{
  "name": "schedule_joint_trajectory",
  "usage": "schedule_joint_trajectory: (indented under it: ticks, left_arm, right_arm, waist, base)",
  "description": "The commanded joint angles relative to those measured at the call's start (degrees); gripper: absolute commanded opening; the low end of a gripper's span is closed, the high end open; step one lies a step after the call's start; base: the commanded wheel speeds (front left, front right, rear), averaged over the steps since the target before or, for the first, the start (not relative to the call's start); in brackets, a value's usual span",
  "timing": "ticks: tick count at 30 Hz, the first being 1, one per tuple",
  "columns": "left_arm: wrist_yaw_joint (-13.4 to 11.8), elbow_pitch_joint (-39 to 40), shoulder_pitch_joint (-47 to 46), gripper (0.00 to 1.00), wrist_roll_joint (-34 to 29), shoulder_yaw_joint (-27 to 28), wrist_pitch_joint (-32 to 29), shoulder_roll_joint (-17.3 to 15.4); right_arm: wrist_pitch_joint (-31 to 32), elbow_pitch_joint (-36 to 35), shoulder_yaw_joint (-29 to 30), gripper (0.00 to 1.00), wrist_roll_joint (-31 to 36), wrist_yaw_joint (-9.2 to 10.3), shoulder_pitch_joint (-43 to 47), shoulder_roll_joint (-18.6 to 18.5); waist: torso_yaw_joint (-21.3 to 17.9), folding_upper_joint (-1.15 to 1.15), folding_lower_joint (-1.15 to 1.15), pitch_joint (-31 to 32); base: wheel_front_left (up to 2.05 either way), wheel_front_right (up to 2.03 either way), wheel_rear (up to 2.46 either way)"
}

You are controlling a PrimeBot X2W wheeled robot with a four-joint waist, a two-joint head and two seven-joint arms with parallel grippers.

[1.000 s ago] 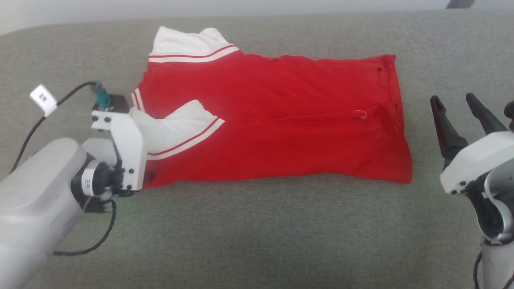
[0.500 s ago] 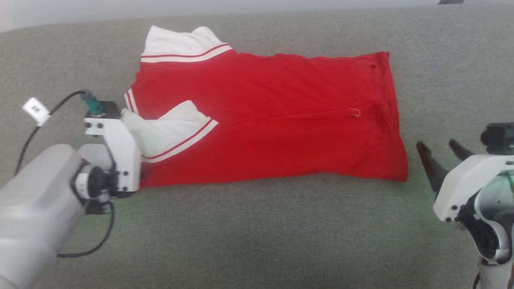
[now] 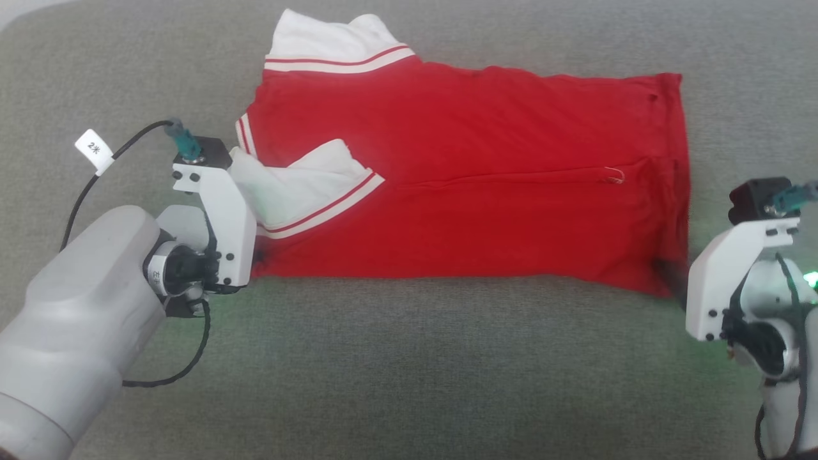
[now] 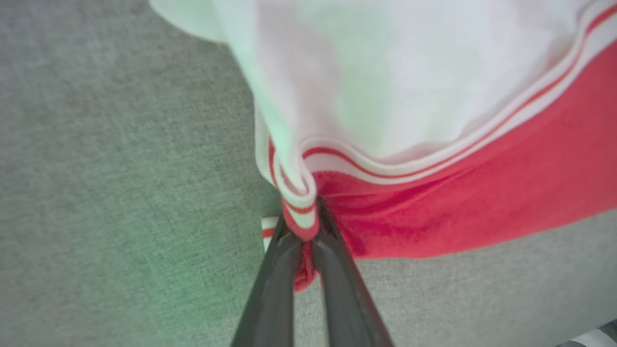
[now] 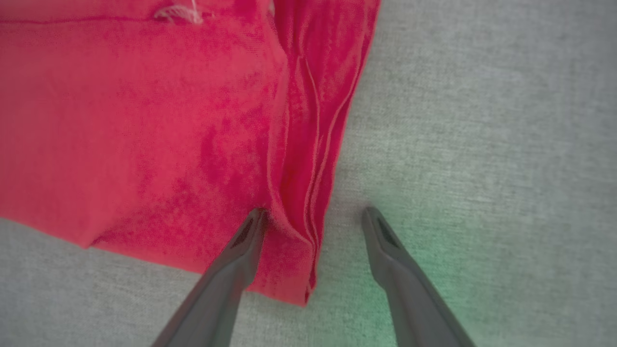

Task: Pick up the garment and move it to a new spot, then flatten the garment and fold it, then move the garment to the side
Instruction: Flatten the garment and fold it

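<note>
Garment (image 3: 486, 191) lies folded on the grey upholstery (image 3: 409, 370), soft, light and limp. Left gripper (image 4: 308, 231) pinches its striped sleeve-end corner; right gripper (image 5: 314, 212) stands wide astride the hem corner, probably the best matching hold.

Flat garment (image 3: 486, 211) central, open grey fabric (image 3: 409, 370) around

Red garment (image 3: 486, 185) (white striped sleeves) folded flat on grey cushion

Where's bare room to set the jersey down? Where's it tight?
Free: wide strip of grey fabric surface before the near edge of the jersey, between the arms; narrower band beyond its far edge. Crowded: left gripper pinching sleeve trim, right gripper open astride the hem corner.
</note>
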State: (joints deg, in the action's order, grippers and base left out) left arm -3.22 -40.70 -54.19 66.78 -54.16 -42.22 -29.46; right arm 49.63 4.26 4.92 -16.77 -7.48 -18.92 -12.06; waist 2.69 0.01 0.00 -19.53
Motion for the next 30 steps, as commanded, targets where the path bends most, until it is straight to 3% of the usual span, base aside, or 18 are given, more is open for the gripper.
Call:
schedule_joint_trajectory:
  ticks: [1, 3, 5, 13, 20, 24, 30]
  left_arm:
    - [0.3, -1.9, 2.6, 0.00, -0.7, -1.6, 0.8, 2.4]
    - [0.8, -2.7, 2.4, 0.00, -0.6, -1.5, 1.4, 2.7]
    - [1.1, -3.4, 2.3, 0.00, -0.5, -1.3, 1.8, 3.0]
    - [2.0, -5.0, 1.9, 0.00, 0.0, -0.6, 2.7, 2.5]
    - [1.1, -1.6, 1.7, 0.00, -0.5, -0.8, 0.5, -1.0]
    - [-0.8, 3.1, 2.5, 0.00, -0.6, -0.9, -1.1, -3.2]
    - [-6.6, 14.0, 5.4, 0.00, 0.0, -0.8, -4.0, -7.8]
  right_arm:
    - [1.3, 2.3, -1.1, 1.00, -0.7, -0.02, -0.9, -0.1]
    - [2.0, 4.5, -2.6, 1.00, -1.1, -0.02, -1.5, -0.5]
    - [1.9, 5.9, -4.2, 0.00, -1.2, -0.03, -2.2, -1.3]
    - [0.5, 7.4, -4.4, 0.00, -2.4, 0.03, -3.9, -4.7]
    - [2.0, 3.8, -4.9, 0.00, -4.8, 0.04, -3.6, -8.6]
    - [3.8, 0.8, -4.1, 0.00, -5.8, 0.04, -2.2, -10.2]
    - [7.6, -4.6, -2.1, 0.00, -6.7, 0.04, 1.8, -11.6]
  waist:
    - [0.8, -0.01, 0.00, -0.7]
    - [1.1, -0.01, 0.00, -0.9]
    - [1.3, -0.01, 0.00, -1.0]
    - [1.9, -0.01, 0.00, -0.6]
    - [2.2, -0.01, 0.00, 1.0]
    - [2.6, -0.01, 0.00, 2.2]
    - [3.1, -0.01, 0.00, 3.3]
  base:
    - [0.00, 0.00, 0.00]
    - [0.00, 0.00, 0.00]
    - [0.00, 0.00, 0.00]
    - [0.00, 0.00, 0.00]
    - [0.00, 0.00, 0.00]
    - [0.00, 0.00, 0.00]
    - [0.00, 0.00, 0.00]
